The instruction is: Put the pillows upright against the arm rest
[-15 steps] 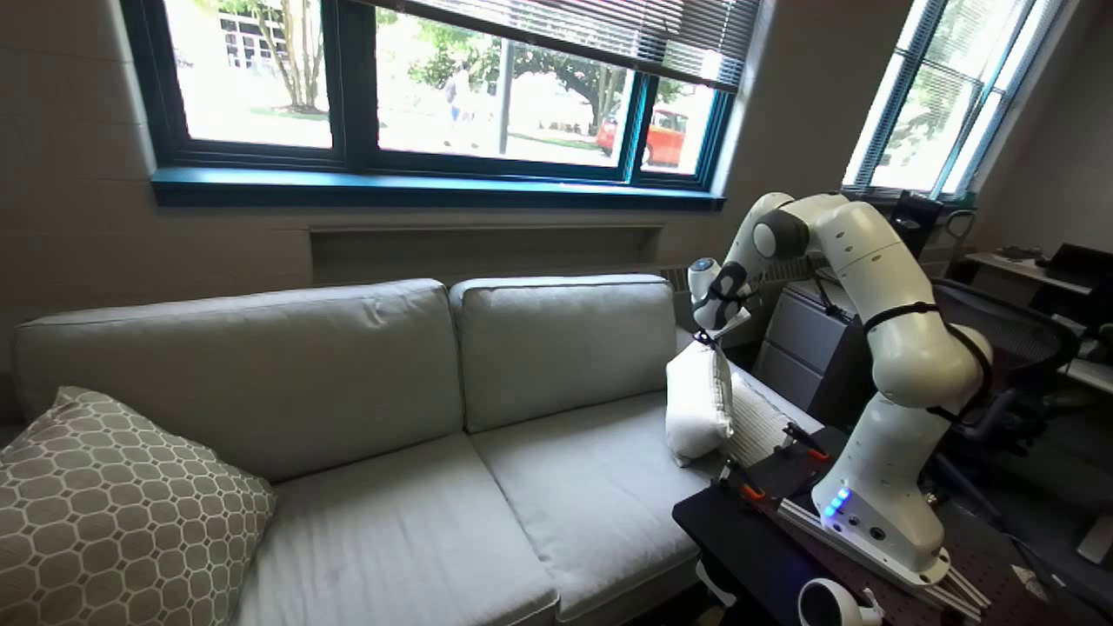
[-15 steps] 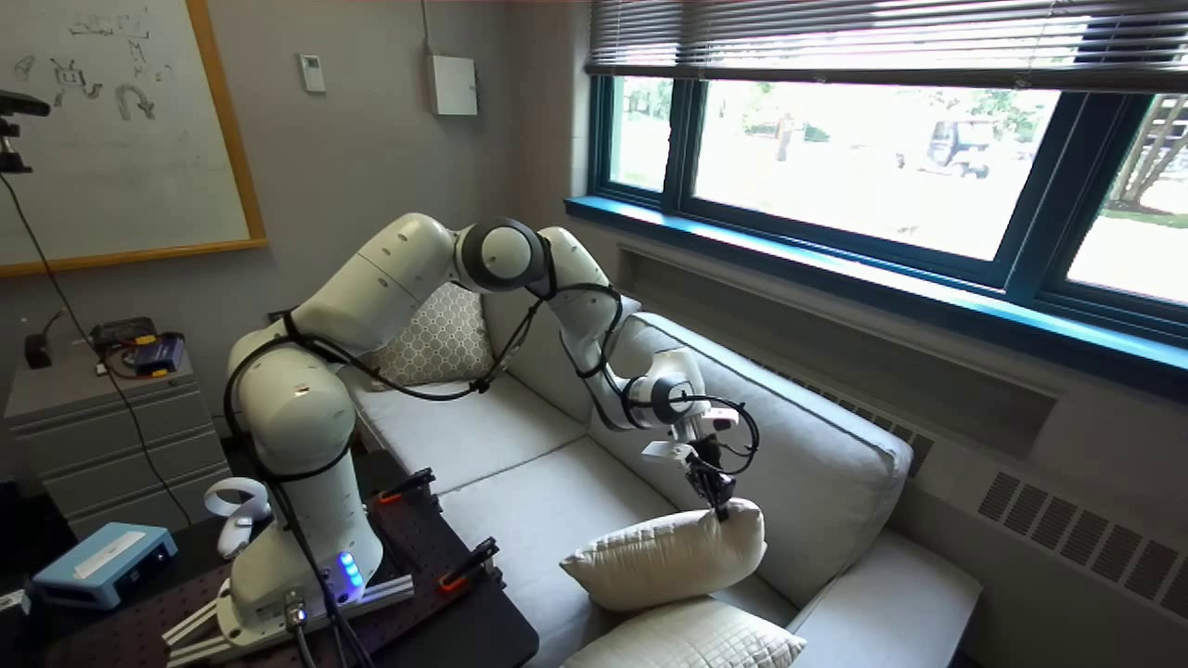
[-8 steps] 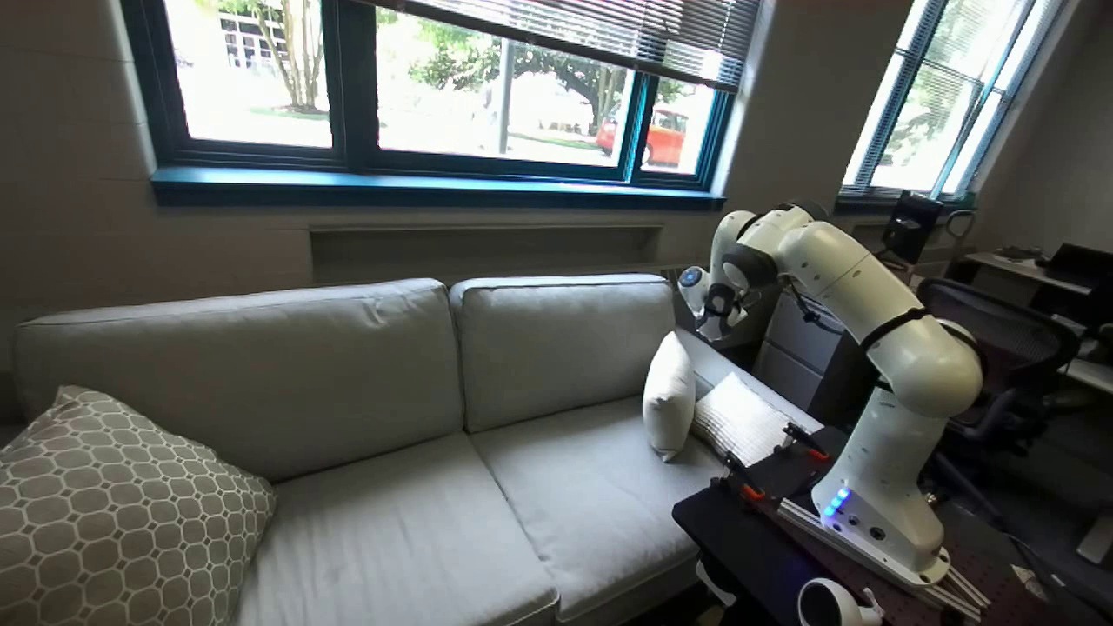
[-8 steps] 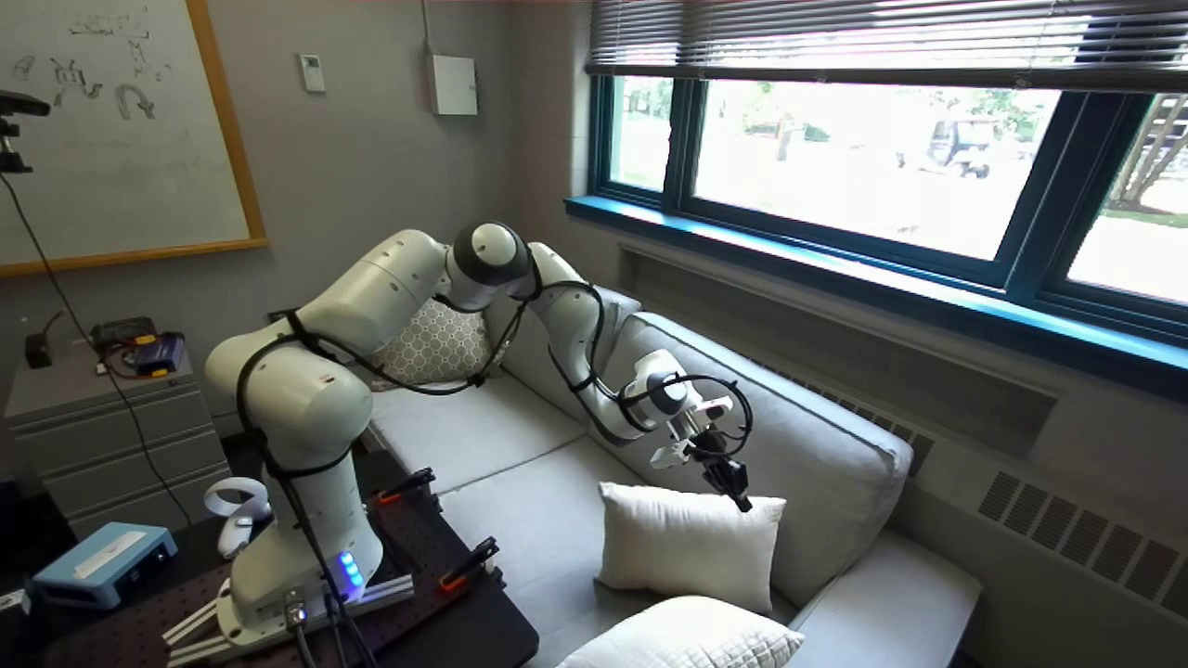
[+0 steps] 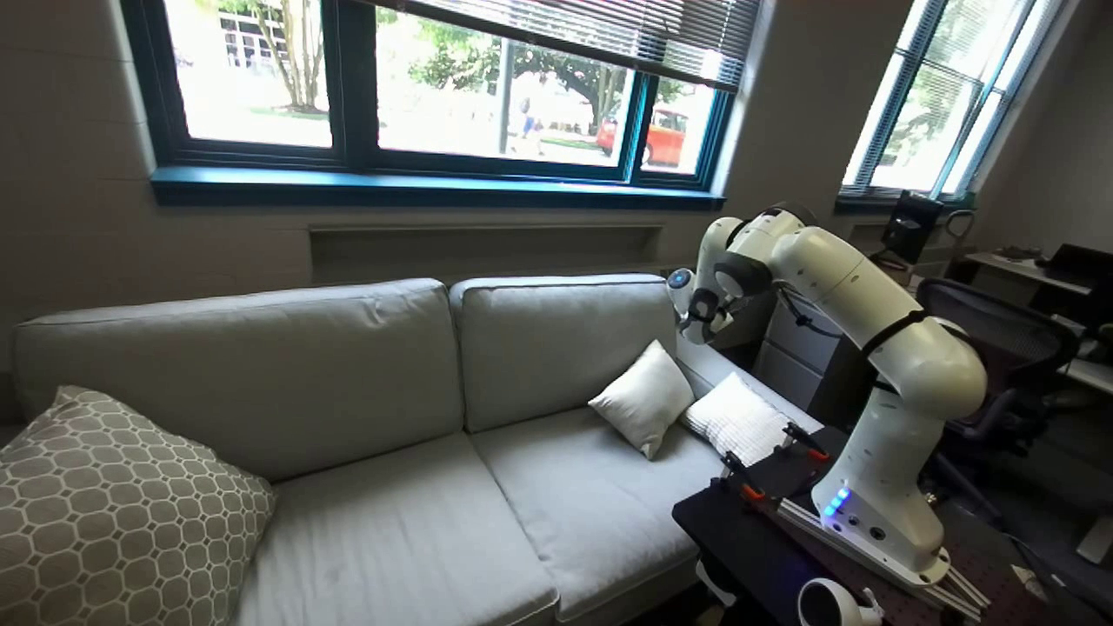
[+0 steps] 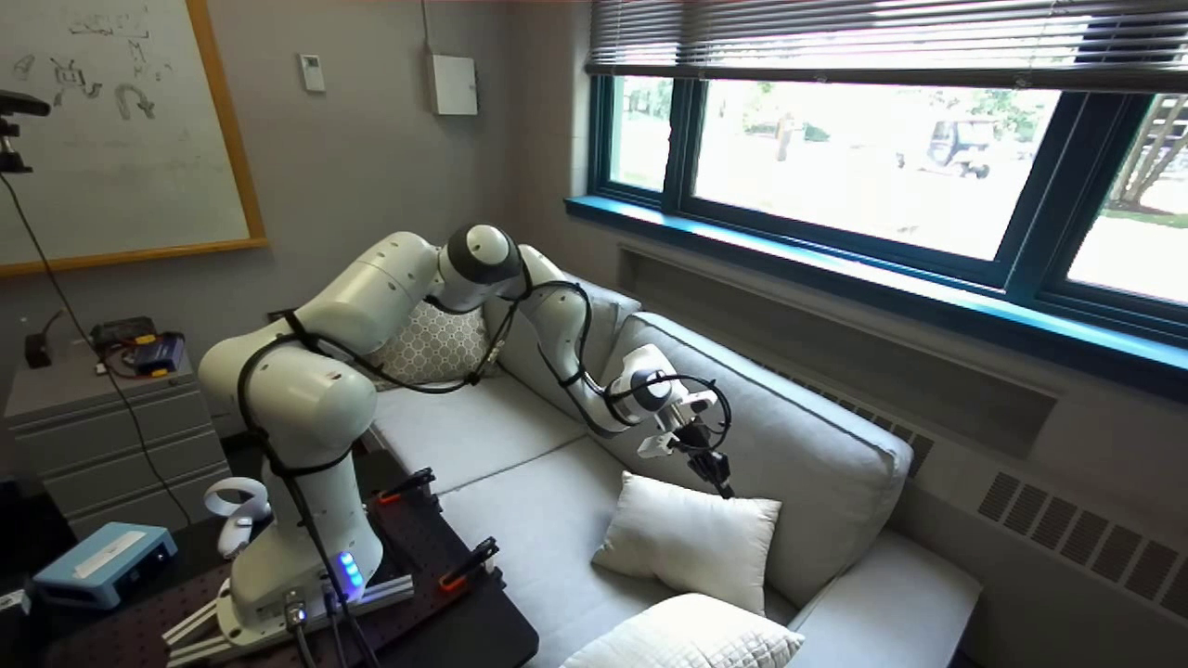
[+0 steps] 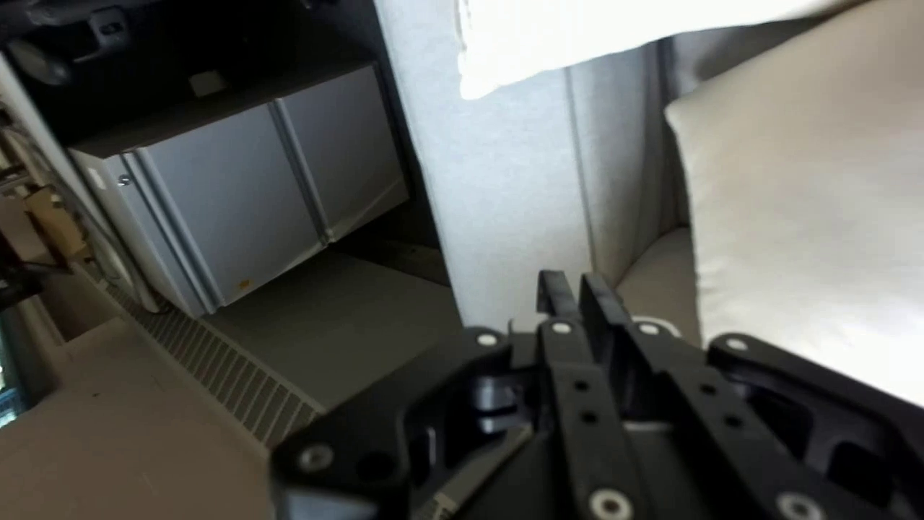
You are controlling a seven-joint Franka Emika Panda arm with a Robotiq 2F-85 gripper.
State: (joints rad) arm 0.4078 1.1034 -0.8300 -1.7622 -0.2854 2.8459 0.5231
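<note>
Small plain cream-white soft pillow [image 6: 687,547]: tilted on the sofa, apart from the low padded light grey-beige arm rest [image 6: 896,603]; judged not placed.
Small cream-white pillow with quilted face [image 5: 739,422]: slanting by the arm rest, right of the plain one in an exterior view; perhaps nearly placed, not clearly upright.
Left to do: probably standing the plain pillow against the arm rest, then straightening the quilted one.
Black two-fingered end effector [image 7: 574,289]: pressed together, pinching nothing, near the plain pillow's upper edge; contact unclear.
Surface: light grey fabric sofa [image 5: 600,496], big beige lattice-patterned pillow [image 5: 130,513] at left.
Room: blue-framed window [image 5: 426,113] behind; black worktop [image 6: 483,622] at the near side.
</note>
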